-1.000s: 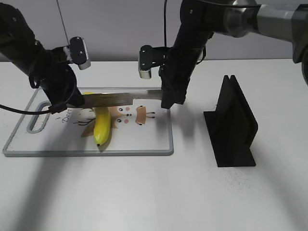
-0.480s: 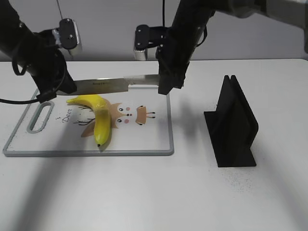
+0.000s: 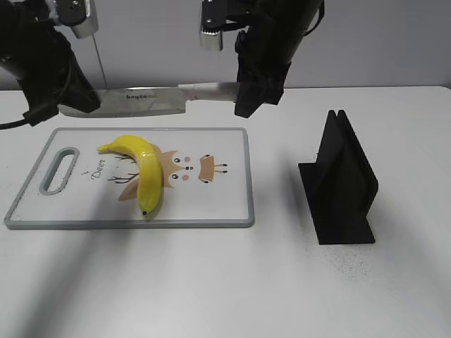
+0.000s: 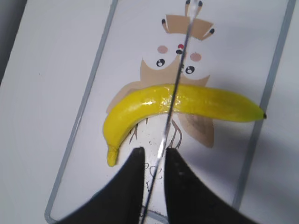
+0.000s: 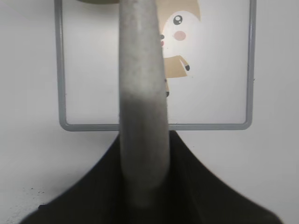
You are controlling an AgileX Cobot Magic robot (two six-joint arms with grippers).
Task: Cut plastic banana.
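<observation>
The plastic banana [image 3: 146, 174] lies whole on the white cutting board [image 3: 225, 204], across its deer print; it also shows in the left wrist view [image 4: 140, 105]. A knife [image 3: 137, 101] hangs level above the board's far edge. My right gripper [image 3: 250, 98] is shut on its grey handle [image 5: 142, 70], which fills the gap in the right wrist view [image 5: 144, 140]. My left gripper [image 3: 67, 102] is starting to open around the blade's tip end. In the left wrist view [image 4: 153, 156] the blade [image 4: 177, 79] runs edge-on between the black fingers [image 4: 131, 186], crossing over the banana's middle.
A black knife stand [image 3: 342, 186] stands on the white table to the right of the board. The board's grey rim [image 4: 88, 107] and its handle slot [image 3: 60, 169] lie at the left. A grey wall runs behind the table.
Both grippers have lifted the knife up and back from the banana's level to well above the board. The banana, partly covered by the blade before, now lies in full view.
</observation>
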